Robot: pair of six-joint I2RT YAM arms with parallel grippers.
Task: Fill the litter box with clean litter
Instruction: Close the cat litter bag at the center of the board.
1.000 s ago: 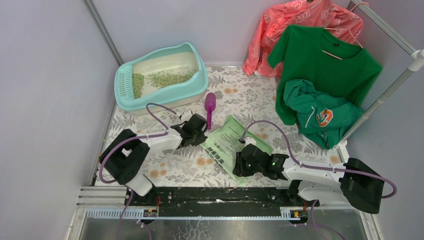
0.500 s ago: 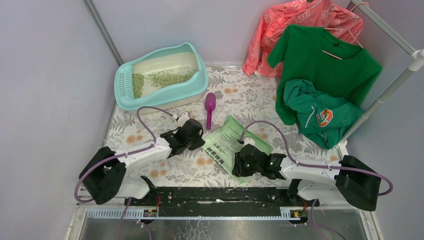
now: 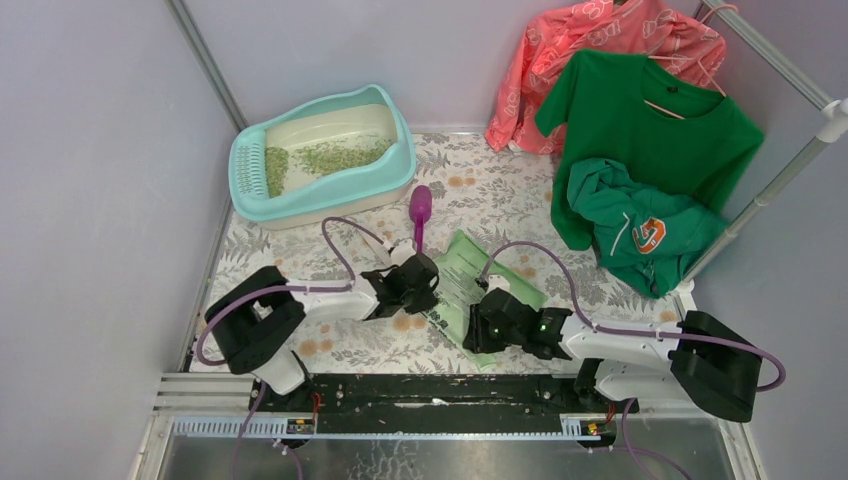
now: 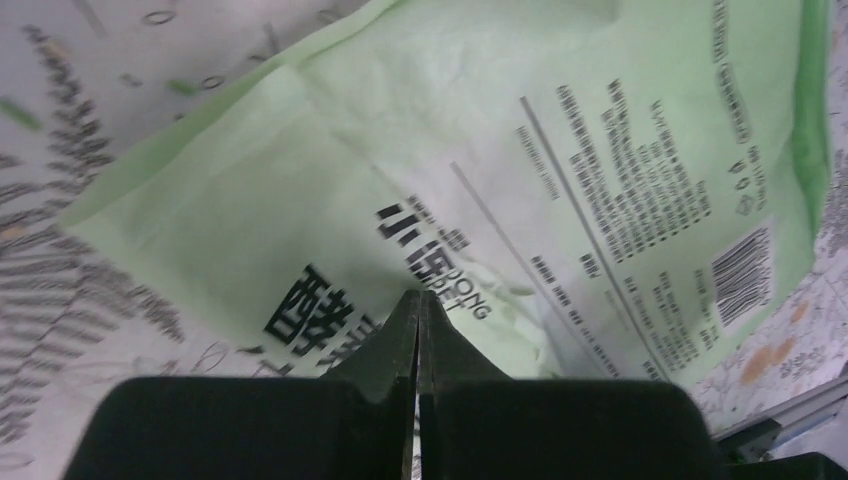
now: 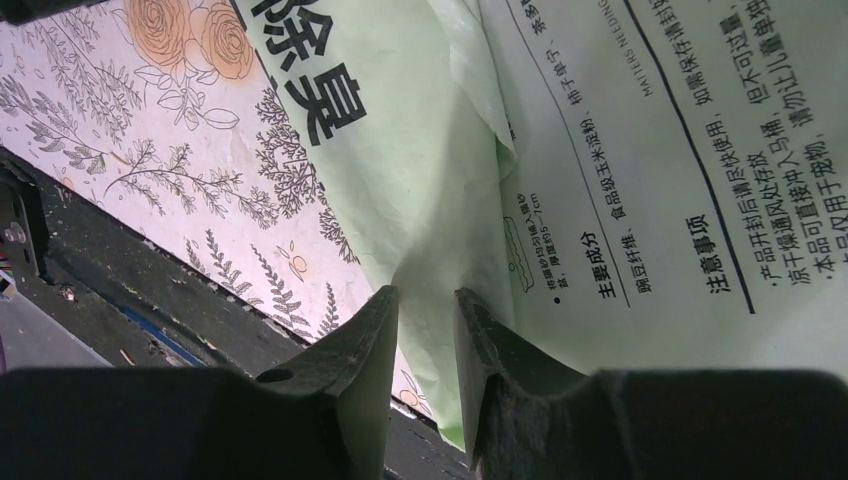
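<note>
The turquoise-rimmed litter box [image 3: 405, 165] stands at the back left, with a thin spread of pale-green clean litter [image 3: 330, 157] in its cream basin. A light green printed bag [image 3: 465, 270] lies crumpled on the floral mat between my arms. My left gripper [image 3: 432, 285] is shut, its tips [image 4: 418, 297] pressed against the bag [image 4: 560, 120] near the bold lettering. My right gripper [image 3: 478, 322] is at the bag's near edge. A fold of the bag [image 5: 640, 150] passes between its fingers [image 5: 425, 295], which are partly open.
A purple scoop [image 3: 420, 212] lies on the mat just beyond the bag. Green shirts [image 3: 650, 130] and a coral garment [image 3: 600, 50] hang from a rack [image 3: 790, 170] at the right. A black rail [image 3: 440, 390] runs along the near edge.
My left arm swung right and back, bringing its shut gripper from beside the bag onto the bag's left part, which is now crumpled. The right arm has held still.
</note>
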